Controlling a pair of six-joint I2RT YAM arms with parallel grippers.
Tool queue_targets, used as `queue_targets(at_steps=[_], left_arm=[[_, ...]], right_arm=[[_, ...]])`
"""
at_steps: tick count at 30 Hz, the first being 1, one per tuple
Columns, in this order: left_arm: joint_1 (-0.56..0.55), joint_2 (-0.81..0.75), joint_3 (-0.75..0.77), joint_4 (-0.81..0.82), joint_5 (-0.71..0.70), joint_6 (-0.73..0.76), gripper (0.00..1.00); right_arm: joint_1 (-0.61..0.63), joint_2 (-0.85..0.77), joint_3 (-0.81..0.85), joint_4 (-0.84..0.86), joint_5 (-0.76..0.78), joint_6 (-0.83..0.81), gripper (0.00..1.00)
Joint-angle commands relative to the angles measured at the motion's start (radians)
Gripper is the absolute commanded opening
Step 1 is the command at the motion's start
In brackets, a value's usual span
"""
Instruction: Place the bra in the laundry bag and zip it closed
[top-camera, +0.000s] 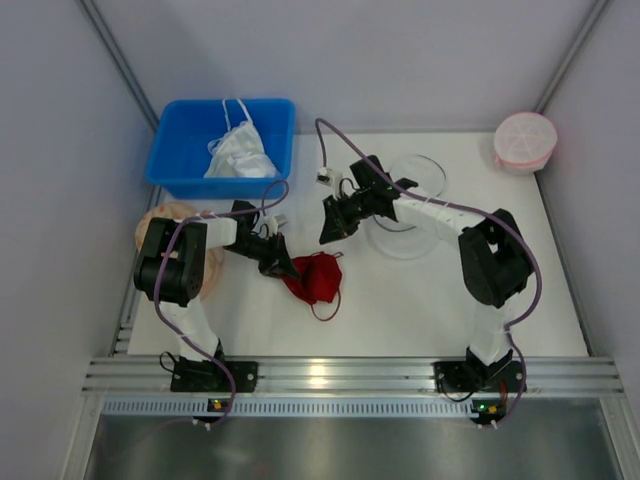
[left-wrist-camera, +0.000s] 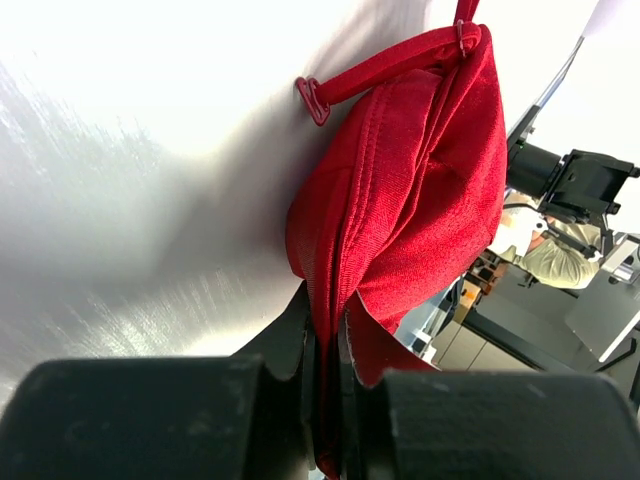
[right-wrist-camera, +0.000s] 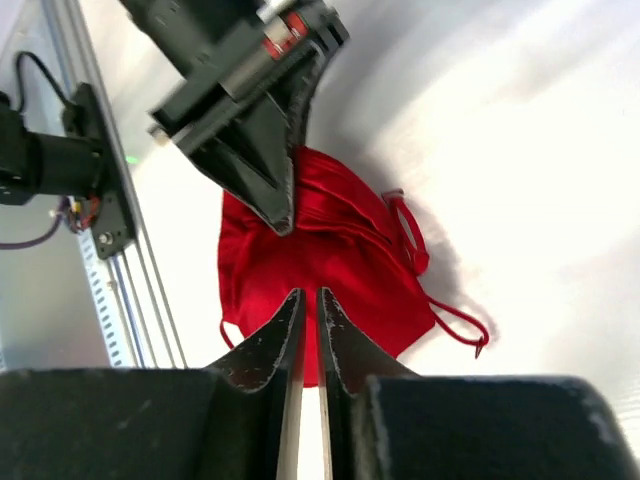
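The dark-red bra (top-camera: 315, 277) lies bunched on the white table, left of centre. My left gripper (top-camera: 280, 265) is shut on the bra's left edge. In the left wrist view the red fabric (left-wrist-camera: 420, 180) is pinched between the fingers of the left gripper (left-wrist-camera: 325, 320). My right gripper (top-camera: 330, 232) hovers just above and behind the bra. Its fingers stand a narrow slit apart with nothing between them. In the right wrist view the right gripper (right-wrist-camera: 308, 295) sits over the bra (right-wrist-camera: 330, 250). The translucent white laundry bag (top-camera: 400, 240) lies under the right arm, right of the bra.
A blue bin (top-camera: 170, 150) at the back left holds a white garment (top-camera: 240, 155). A pink round mesh bag (top-camera: 525, 140) sits in the back right corner. A beige patterned disc (top-camera: 165, 215) lies under the left arm. An aluminium rail (top-camera: 330, 375) runs along the near edge.
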Motion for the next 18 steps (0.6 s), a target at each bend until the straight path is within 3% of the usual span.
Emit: queue_targets(at_steps=[1, 5, 9, 13, 18], left_arm=[[-0.005, -0.027, -0.007, 0.056, 0.027, -0.018, 0.0], [-0.005, -0.019, 0.0, 0.058, 0.025, -0.027, 0.0], [-0.005, -0.011, 0.007, 0.056, 0.03, -0.032, 0.07], [-0.005, 0.006, 0.007, 0.067, 0.046, -0.036, 0.28], [-0.005, 0.009, -0.003, 0.067, 0.057, -0.038, 0.42]], right_arm=[[0.016, 0.002, -0.046, -0.032, 0.073, -0.04, 0.08], [0.036, 0.076, -0.026, -0.051, 0.076, -0.072, 0.02], [0.068, 0.11, -0.037, -0.026, 0.056, -0.078, 0.0], [0.096, 0.162, -0.024, 0.003, 0.068, -0.058, 0.0], [0.104, 0.218, 0.015, 0.012, 0.074, -0.014, 0.0]])
